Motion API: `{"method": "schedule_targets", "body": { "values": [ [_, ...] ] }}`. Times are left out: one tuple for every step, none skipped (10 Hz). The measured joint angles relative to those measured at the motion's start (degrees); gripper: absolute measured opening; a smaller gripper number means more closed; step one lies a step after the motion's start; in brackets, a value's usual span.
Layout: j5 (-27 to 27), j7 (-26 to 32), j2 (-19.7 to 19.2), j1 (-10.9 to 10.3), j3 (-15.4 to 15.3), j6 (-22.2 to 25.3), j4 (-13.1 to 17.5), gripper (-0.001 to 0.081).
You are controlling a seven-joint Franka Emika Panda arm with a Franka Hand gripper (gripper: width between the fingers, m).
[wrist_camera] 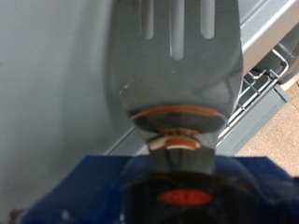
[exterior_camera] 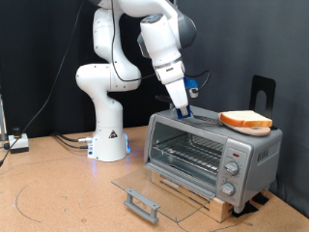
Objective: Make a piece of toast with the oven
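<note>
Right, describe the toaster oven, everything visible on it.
The oven is a small silver metal box on a slatted wooden base. Its glass door is dropped fully open and lies flat, showing the wire rack inside. Knobs run down its panel at the exterior view's right. The piece of toast lies on its roof, where the gripper is too.

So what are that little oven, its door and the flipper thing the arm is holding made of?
The oven looks like brushed silver metal, judging by its dull grey sheen. Its open door seems to be clear glass, since the table top shows through, with a grey handle. The spatula in the gripper looks like smooth slotted metal, though grey plastic is possible. The toast on top is plainly bread.
</note>
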State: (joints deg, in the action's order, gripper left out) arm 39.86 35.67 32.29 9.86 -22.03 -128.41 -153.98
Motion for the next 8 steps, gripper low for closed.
{"method": "schedule_targets", "body": {
  "values": [
    [0.0, 0.0, 0.02, 0.0, 0.0, 0.01, -0.04, 0.0429],
    [0.0, 0.0, 0.08, -0.01, 0.0, 0.02, -0.05, 0.0429],
    [0.01, 0.0, 0.21, -0.04, 0.0, 0.02, -0.05, 0.0429],
    [0.01, 0.0, 0.38, -0.06, 0.0, 0.05, -0.05, 0.0429],
    [0.01, 0.0, 0.57, -0.07, 0.02, 0.24, -0.06, 0.0429],
    [0.01, 0.0, 0.74, -0.08, 0.02, 0.37, -0.08, 0.0429],
    [0.01, 0.0, 0.95, -0.11, 0.02, 0.54, -0.11, 0.0429],
    [0.01, 0.02, 1.24, -0.14, 0.02, 0.83, -0.16, 0.0429]
  ]
}}
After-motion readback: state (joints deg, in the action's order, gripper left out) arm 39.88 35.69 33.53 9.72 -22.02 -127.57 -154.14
